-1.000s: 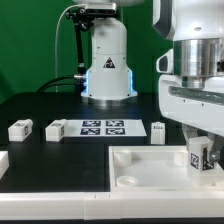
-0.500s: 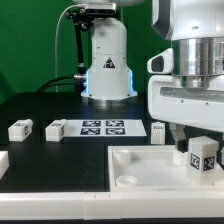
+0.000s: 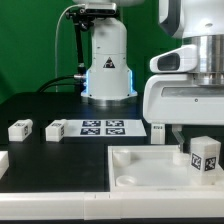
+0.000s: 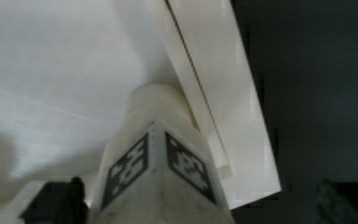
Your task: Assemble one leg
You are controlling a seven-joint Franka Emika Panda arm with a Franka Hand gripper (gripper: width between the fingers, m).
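Observation:
A leg [image 3: 204, 158], a small white block with a marker tag, stands upright in the corner of the large white square piece [image 3: 140, 168] on the exterior view's right. My gripper [image 3: 198, 138] hangs just above it, open. In the wrist view the leg [image 4: 158, 150] rises between my two dark fingertips [image 4: 60, 200], and neither one touches it. The gripper [image 4: 202, 205] is off-centre over the block, beside the raised rim of the square piece [image 4: 211, 90].
Three more white legs lie on the black table: two at the exterior view's left [image 3: 19, 129] [image 3: 56, 128] and one by the gripper [image 3: 158, 131]. The marker board [image 3: 102, 127] lies mid-table. The robot base [image 3: 107, 60] stands behind.
The jaws went from shut on the leg to open, and the gripper has moved a little sideways. The leg stays standing in the corner of the square piece.

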